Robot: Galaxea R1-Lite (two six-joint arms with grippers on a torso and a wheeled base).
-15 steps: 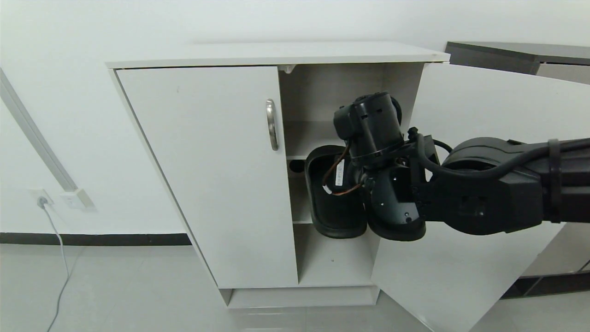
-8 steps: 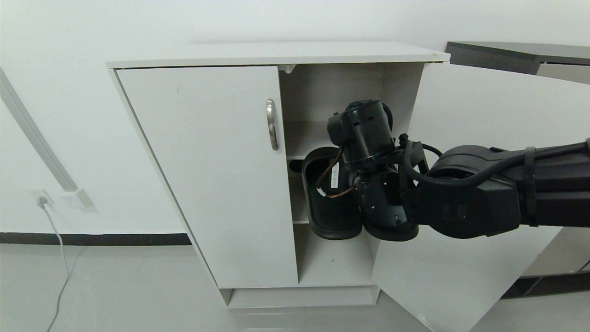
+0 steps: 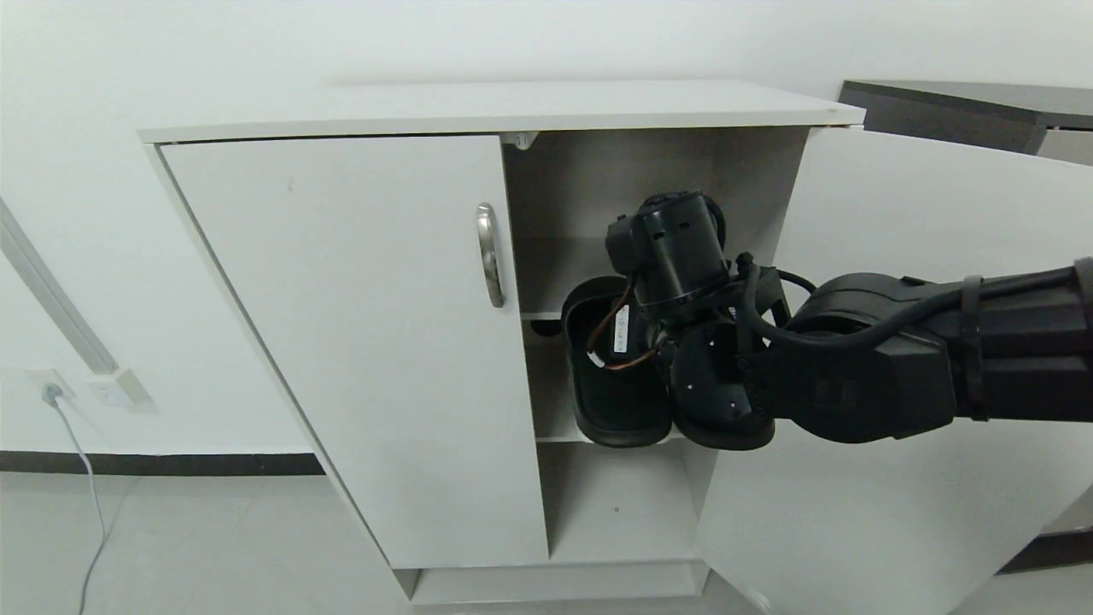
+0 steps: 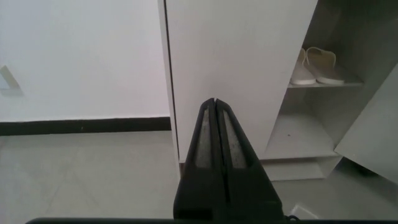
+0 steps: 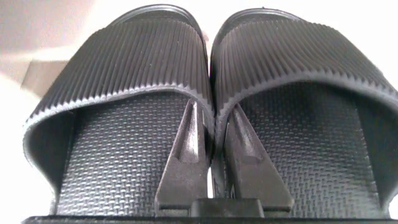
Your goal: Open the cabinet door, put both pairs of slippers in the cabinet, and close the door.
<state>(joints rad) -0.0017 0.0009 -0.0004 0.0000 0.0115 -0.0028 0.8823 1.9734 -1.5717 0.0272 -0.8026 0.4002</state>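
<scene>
Black slippers (image 5: 149,68), inner edges apparently between the right fingers (image 5: 186,155)

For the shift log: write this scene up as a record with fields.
cabinet: left door shut, right door swung open
white slippers: inside, on the shelf above the bottom compartment
black slippers: held side by side at the opening, level with the middle compartment
right gripper: shut on the black slippers' adjoining sides
left gripper: shut, holding nothing, apart from the cabinet
to do: release black slippers inside, shut right door
</scene>
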